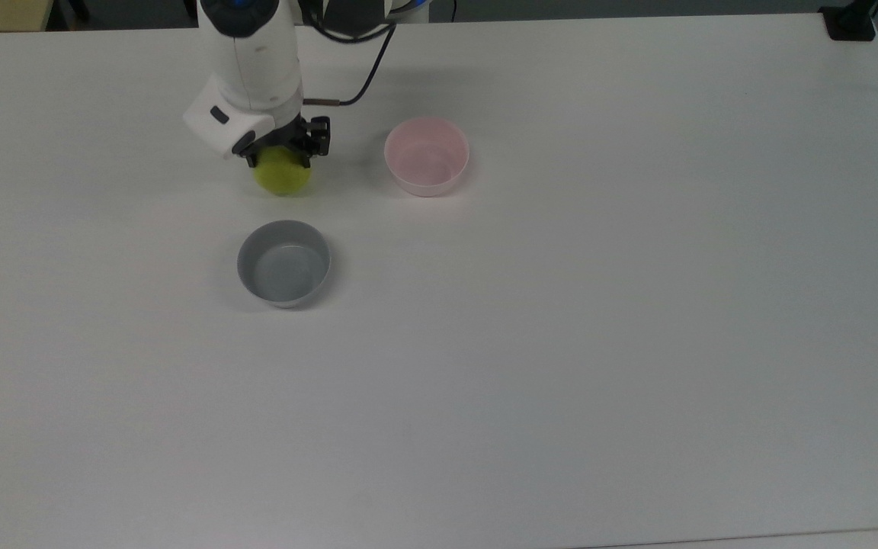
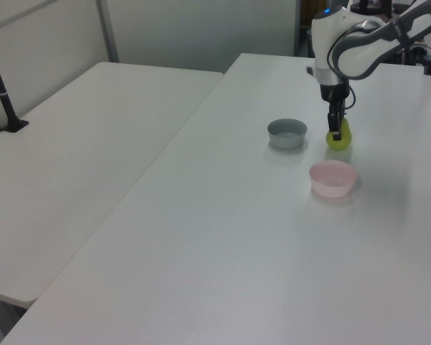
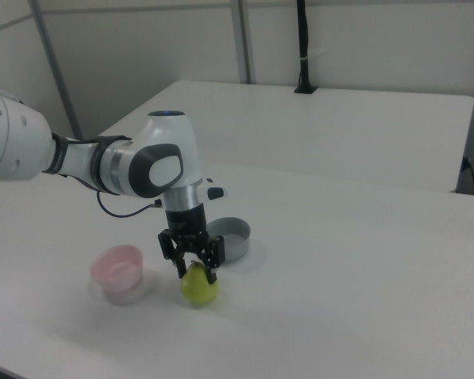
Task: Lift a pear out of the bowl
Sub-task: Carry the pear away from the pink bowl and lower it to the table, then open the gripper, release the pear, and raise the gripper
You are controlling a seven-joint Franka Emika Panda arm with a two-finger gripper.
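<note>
Fingers of my 2-finger black gripper point(image 3: 193, 267) are clamped on the narrow upper part of the small glossy yellow-green pear point(image 3: 198, 287), 1 finger on each side, seen most plainly in the right view.

I am running 1 white robot arm point(image 1: 256, 53) from a distance. It reaches down to the wide white tabletop point(image 1: 561, 343) and holds the pear low, at or just above the surface (I cannot tell whether the fruit's base is touching the table). In the top view the pear point(image 1: 282, 171) sits under the gripper point(image 1: 283, 149), well clear of the small round pale pink bowl point(image 1: 427, 155) on the top view's right. That bowl has nothing in it. A small round grey bowl point(image 1: 284, 263), also with nothing in it, stands near the pear on the lower side of the top view. In the left view the pear point(image 2: 337, 137) lies to the right of the grey bowl point(image 2: 286, 133) and just beyond the pink bowl point(image 2: 332, 178).

By my reading, the pickup itself is done, since the fruit is out of the pink bowl and in my grip. What is in hand now looks like setting it down on bare table. My next move calls for confirming contact, then parting the fingers gently so the rounded fruit does not roll.
</note>
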